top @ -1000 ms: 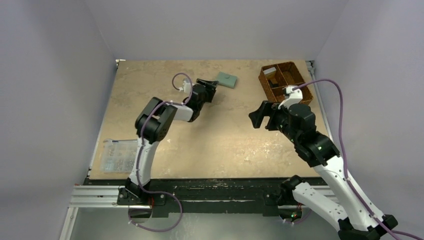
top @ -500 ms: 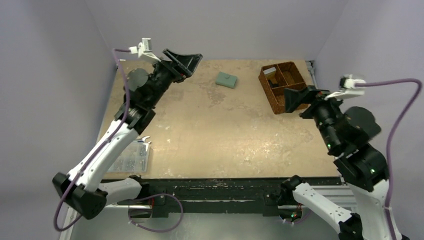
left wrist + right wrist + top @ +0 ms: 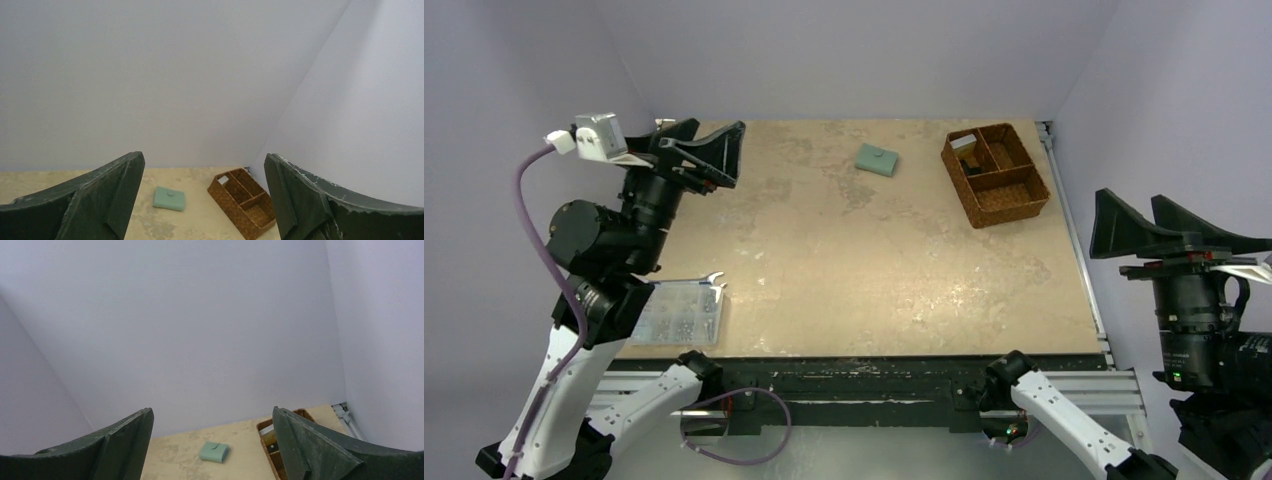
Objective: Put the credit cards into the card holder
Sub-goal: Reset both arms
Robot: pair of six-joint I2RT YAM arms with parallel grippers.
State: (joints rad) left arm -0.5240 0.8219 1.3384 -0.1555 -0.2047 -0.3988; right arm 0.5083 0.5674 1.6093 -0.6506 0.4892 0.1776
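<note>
Card holder (image 3: pixel 877 159) lies closed, snap up, on far part of table (image 3: pixel 864 270), just left of woven basket (image 3: pixel 996 175). I see it well apart from both sets of fingers. Left gripper (image 3: pixel 717 135) raised over far-left corner, fingers spread wide, nothing between. Right gripper (image 3: pixel 1132 205) off table's right edge, fingers also wide apart, empty.

A second ago left gripper sat right beside holder and right gripper hung well above table near basket. Both since pulled back and up. Holder unmoved. Clear parts box (image 3: pixel 674 312) at near-left.
</note>
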